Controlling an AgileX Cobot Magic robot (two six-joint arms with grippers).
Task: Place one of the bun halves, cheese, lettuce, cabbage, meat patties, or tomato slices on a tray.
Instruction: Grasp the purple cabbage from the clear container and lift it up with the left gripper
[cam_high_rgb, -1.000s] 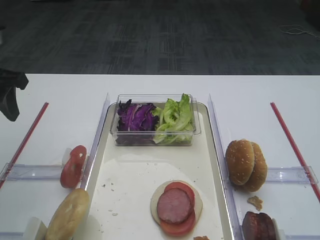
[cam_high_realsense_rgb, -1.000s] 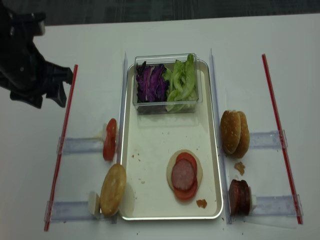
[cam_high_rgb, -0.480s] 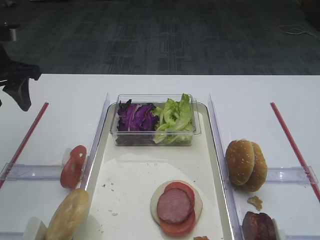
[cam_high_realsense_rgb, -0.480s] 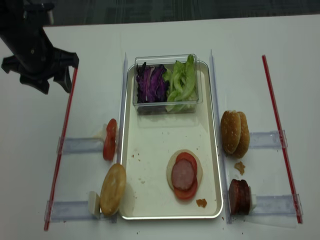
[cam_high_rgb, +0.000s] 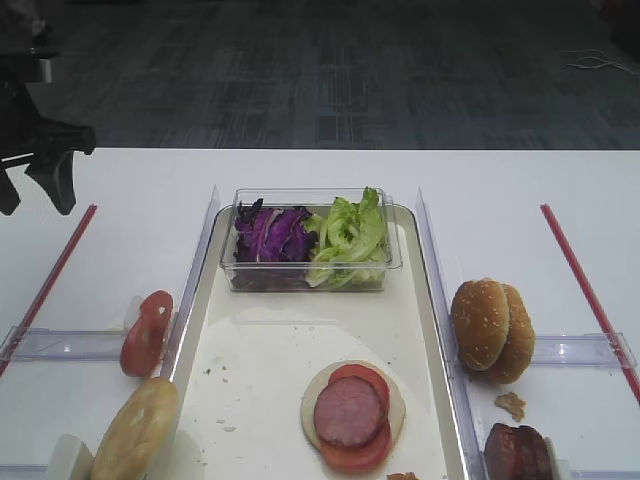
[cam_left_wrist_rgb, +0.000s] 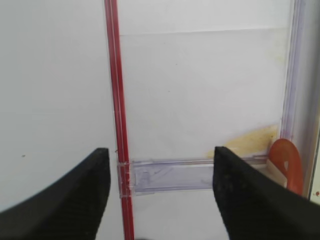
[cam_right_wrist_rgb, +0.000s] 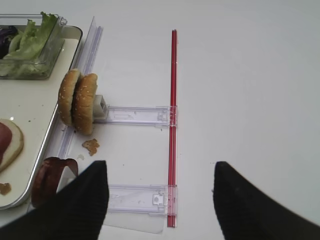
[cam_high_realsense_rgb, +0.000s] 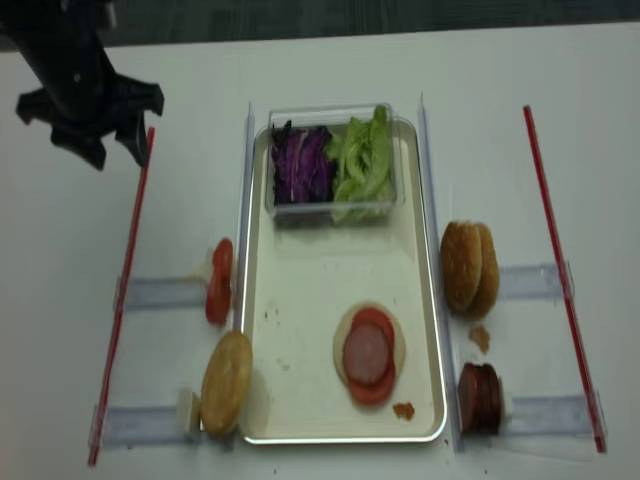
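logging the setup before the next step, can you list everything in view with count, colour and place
tray: one, cream-white, centre of the table
clear tub: one, far end of the tray, holding purple cabbage on its left and green lettuce on its right
stack on the tray: pale plain bun half under red tomato slices and one dark patty
sesame bun halves: two, golden-brown, on edge, right of the tray
meat patties: dark reddish-brown, near right; count unclear
tomato slices: red, on edge, left of the tray
plain bun half: one, golden, near left
red strips: two, one each side
left gripper: black, open, far left
right gripper: black, open, seen only in the right wrist view
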